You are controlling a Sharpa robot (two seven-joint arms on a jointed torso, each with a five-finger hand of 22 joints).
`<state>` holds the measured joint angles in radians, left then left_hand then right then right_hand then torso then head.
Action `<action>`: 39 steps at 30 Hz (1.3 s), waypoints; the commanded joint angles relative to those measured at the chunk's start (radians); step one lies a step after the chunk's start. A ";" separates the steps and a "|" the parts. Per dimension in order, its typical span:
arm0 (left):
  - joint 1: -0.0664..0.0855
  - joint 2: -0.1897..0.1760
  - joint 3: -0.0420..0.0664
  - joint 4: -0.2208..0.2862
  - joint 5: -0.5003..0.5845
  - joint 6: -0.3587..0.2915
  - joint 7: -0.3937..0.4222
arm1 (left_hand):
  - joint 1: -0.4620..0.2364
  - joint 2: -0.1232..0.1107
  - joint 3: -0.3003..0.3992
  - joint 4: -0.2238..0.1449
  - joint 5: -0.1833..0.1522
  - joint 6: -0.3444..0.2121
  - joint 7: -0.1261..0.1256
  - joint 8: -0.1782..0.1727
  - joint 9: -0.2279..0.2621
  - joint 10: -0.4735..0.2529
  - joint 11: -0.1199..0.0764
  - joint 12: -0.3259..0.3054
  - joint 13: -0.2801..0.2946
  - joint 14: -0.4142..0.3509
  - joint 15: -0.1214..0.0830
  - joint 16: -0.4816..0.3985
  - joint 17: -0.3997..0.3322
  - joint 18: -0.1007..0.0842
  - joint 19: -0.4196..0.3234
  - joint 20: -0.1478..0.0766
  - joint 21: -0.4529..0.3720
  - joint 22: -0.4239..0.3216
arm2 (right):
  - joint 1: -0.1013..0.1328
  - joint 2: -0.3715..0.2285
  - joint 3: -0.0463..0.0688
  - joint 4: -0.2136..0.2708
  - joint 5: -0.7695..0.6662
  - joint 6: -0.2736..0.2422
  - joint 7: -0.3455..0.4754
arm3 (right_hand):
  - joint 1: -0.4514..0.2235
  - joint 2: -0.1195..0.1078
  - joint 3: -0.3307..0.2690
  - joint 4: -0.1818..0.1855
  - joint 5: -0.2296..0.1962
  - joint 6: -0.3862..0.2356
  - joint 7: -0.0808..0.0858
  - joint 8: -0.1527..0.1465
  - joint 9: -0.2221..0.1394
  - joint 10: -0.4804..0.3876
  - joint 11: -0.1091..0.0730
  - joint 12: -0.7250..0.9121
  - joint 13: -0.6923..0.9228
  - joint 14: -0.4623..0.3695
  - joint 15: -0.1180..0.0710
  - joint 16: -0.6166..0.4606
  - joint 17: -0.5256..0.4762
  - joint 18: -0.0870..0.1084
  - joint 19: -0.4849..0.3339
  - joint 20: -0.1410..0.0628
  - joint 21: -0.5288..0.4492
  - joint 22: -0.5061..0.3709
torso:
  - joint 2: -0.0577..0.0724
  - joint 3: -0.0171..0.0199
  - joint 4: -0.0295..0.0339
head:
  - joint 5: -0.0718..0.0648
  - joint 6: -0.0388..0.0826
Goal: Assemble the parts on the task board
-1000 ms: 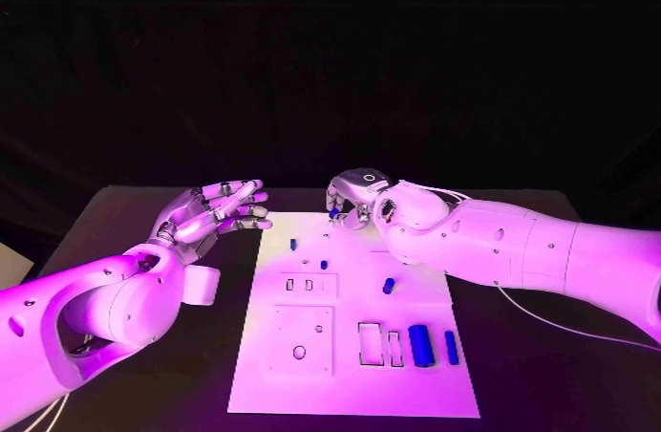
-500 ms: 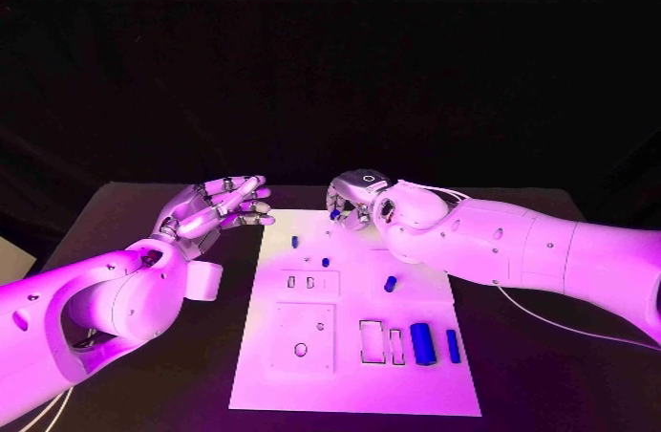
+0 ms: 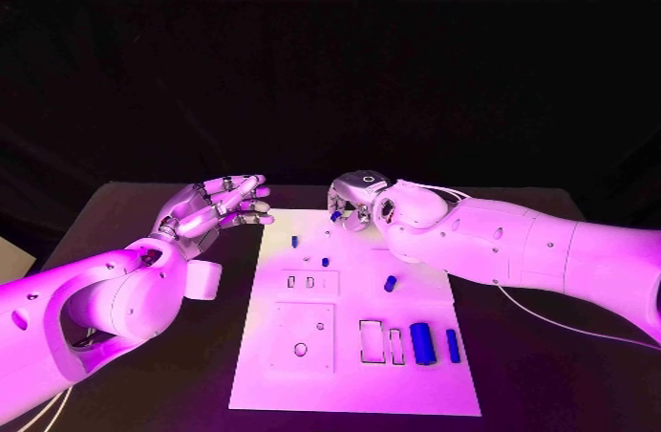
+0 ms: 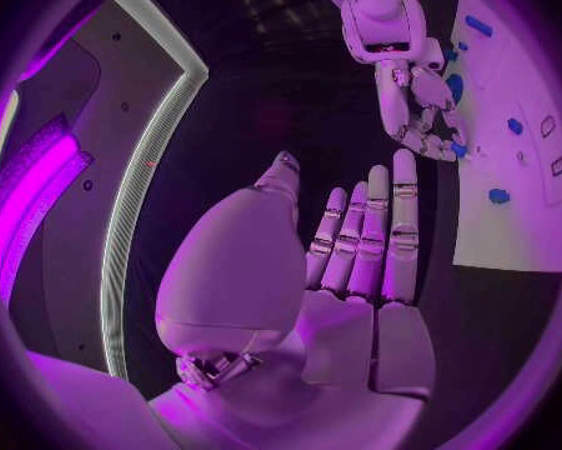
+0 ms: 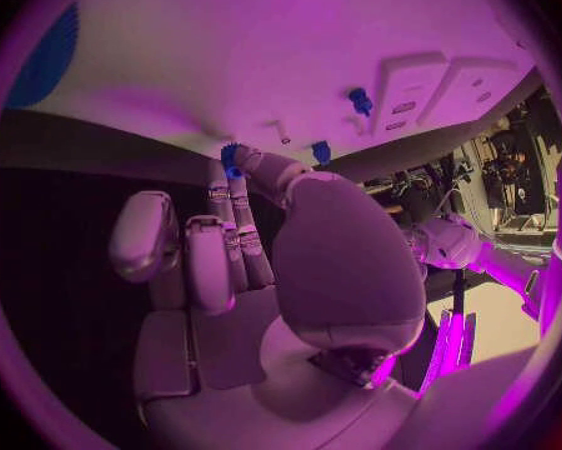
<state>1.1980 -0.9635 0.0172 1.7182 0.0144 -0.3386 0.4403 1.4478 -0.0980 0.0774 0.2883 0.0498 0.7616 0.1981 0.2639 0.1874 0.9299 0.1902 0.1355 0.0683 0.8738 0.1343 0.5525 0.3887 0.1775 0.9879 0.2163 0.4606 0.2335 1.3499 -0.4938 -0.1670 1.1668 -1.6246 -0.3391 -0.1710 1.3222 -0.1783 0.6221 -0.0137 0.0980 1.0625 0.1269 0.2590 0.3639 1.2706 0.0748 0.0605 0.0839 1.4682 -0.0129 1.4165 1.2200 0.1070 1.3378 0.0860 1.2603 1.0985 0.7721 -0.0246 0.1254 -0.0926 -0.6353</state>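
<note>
Right robot hand (image 3: pixel 351 201) is at the far edge of the white rectangular task board (image 3: pixel 354 384), fingers curled down, pinching a small blue part (image 5: pixel 231 158) at the fingertips. The right wrist view shows that piece gripped between thumb and finger just above the board surface; can't tell if it touches the board.

Left robot hand (image 3: pixel 218 212) hovers above the black counter (image 3: pixel 138 212) just off the board's far left corner, fingers spread and mostly straight, nothing in it. The left wrist view confirms a bare palm (image 4: pixel 344 270), with the other hand across from it.

On the board: small blue peg (image 3: pixel 293 243) near the far left, another small blue peg (image 3: pixel 325 261) just nearer, a short blue cylinder (image 3: pixel 390 283) lying tilted mid-board. Near right: large blue cylinder (image 3: pixel 421 344) lying lengthwise, a thin blue bar (image 3: pixel 452 346) beside it, both next to two rectangular slots (image 3: pixel 373 342). A square raised plate with an oval hole (image 3: pixel 301 340) sits near left, a smaller plate with two slots (image 3: pixel 303 283) beyond it.

The white block (image 3: pixel 202 283) by the board's left edge is part of the left arm's wrist.
</note>
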 commanded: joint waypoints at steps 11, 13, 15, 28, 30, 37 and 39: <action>0.002 0.003 0.001 0.001 -0.005 0.019 0.005 | 0.007 0.005 -0.005 -0.003 0.000 -0.003 0.049 -0.002 -0.002 -0.001 0.002 -0.004 -0.001 -0.009 0.000 0.006 0.001 -0.001 -0.007 0.003 0.005 0.001 | -0.002 0.017 -0.002 -0.017 -0.015 0.002 -0.003 | -0.018 -0.015 0.014 0.004 -0.003 -0.027 0.014 -0.012 0.006 -0.019 0.000 0.000 -0.007 0.041 0.008 0.005 -0.003 -0.010 -0.008 0.011 -0.011 -0.006 | 0.001 -0.0009 0.0014 | 0.000 0.001; 0.003 0.003 0.001 0.001 -0.005 0.019 0.004 | 0.007 0.005 -0.005 -0.003 0.000 -0.003 0.049 -0.002 -0.002 -0.001 0.002 -0.004 -0.001 -0.009 0.000 0.006 0.001 -0.001 -0.007 0.003 0.005 0.001 | -0.002 0.019 -0.002 -0.021 -0.014 0.000 -0.002 | -0.020 -0.018 0.015 0.005 -0.004 -0.032 0.016 -0.015 0.007 -0.025 0.002 0.000 -0.008 0.041 0.010 0.006 -0.001 -0.009 -0.010 0.012 -0.013 -0.008 | 0.001 -0.0008 0.0013 | 0.001 0.001; 0.003 0.004 0.001 0.001 -0.005 0.020 0.004 | 0.007 0.005 -0.005 -0.003 0.000 -0.003 0.049 -0.002 -0.002 -0.001 0.002 -0.004 -0.001 -0.009 0.000 0.006 0.001 -0.001 -0.007 0.003 0.005 0.001 | -0.002 0.021 -0.002 -0.024 -0.013 -0.001 -0.001 | -0.021 -0.019 0.016 0.006 -0.005 -0.034 0.017 -0.016 0.008 -0.027 0.003 0.000 -0.008 0.040 0.010 0.006 -0.002 -0.009 -0.009 0.013 -0.012 -0.007 | 0.001 -0.0011 0.0019 | 0.001 0.000; 0.003 0.005 0.001 -0.001 -0.005 0.020 0.004 | 0.007 0.005 -0.006 -0.003 0.000 -0.004 0.049 -0.003 -0.002 -0.002 0.002 -0.004 -0.001 -0.011 0.001 0.009 0.002 -0.001 -0.009 0.003 0.007 0.002 | -0.002 0.029 -0.002 -0.035 -0.010 0.004 0.007 | -0.042 -0.061 0.012 0.014 -0.009 -0.087 0.036 -0.048 0.012 -0.127 0.028 0.000 -0.020 0.021 0.031 -0.022 -0.069 0.006 -0.055 0.032 -0.074 -0.080 | 0.002 -0.0007 0.0000 | 0.003 0.001; 0.003 0.004 0.001 -0.001 -0.005 0.020 0.004 | 0.007 0.005 -0.006 -0.003 0.000 -0.004 0.049 -0.003 -0.002 -0.002 0.002 -0.004 -0.001 -0.011 0.001 0.009 0.002 -0.001 -0.009 0.003 0.007 0.002 | -0.002 0.028 -0.003 -0.035 -0.008 -0.001 0.009 | -0.044 -0.066 0.005 0.015 -0.001 -0.101 0.038 -0.056 0.011 -0.144 0.030 0.001 -0.020 0.018 0.034 -0.027 -0.078 0.009 -0.062 0.035 -0.085 -0.092 | 0.001 -0.0008 -0.0001 | 0.003 0.001; 0.003 0.004 0.001 -0.003 -0.005 0.017 0.004 | 0.006 0.006 -0.006 -0.002 0.000 -0.004 0.049 -0.003 -0.002 -0.002 0.003 -0.005 -0.001 -0.012 0.001 0.011 0.003 -0.001 -0.010 0.003 0.008 0.003 | -0.002 0.010 -0.003 -0.015 -0.001 -0.025 0.015 | -0.015 -0.061 -0.116 0.019 0.006 -0.142 0.038 -0.093 0.010 -0.245 0.038 0.018 -0.018 -0.008 0.041 -0.091 -0.195 0.036 -0.131 0.040 -0.211 -0.231 | 0.002 0.0004 -0.0010 | 0.006 0.000; 0.003 0.004 0.001 -0.005 -0.005 0.017 0.004 | 0.005 0.007 -0.007 -0.001 0.000 -0.005 0.050 -0.003 -0.002 -0.003 0.003 -0.005 -0.001 -0.013 0.001 0.012 0.004 -0.001 -0.011 0.003 0.009 0.004 | -0.003 -0.004 -0.003 -0.001 0.002 -0.035 0.016 | -0.010 -0.057 -0.128 0.021 0.008 -0.142 0.037 -0.095 0.010 -0.248 0.038 0.021 -0.018 -0.008 0.041 -0.092 -0.198 0.036 -0.130 0.039 -0.214 -0.233 | 0.001 0.0007 -0.0011 | 0.005 0.001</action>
<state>1.1993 -0.9611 0.0172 1.7129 0.0133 -0.3370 0.4386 1.4478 -0.0980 0.0774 0.2883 0.0498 0.7616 0.1981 0.2639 0.1866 0.9299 0.1903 0.1356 0.0683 0.8664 0.1344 0.5582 0.3915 0.1775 0.9845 0.2198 0.4639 0.2361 1.3476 -0.4923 -0.1694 1.1591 -1.6225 -0.3523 -0.1675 1.3051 -0.2356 0.4980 0.0076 0.1008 0.9273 0.1619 0.1699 0.3752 1.0323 0.1128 0.0773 0.0647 1.4649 0.0235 1.3292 1.0234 0.1241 1.2139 0.1272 1.0506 0.8669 0.7737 -0.0248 0.1253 -0.0889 -0.6357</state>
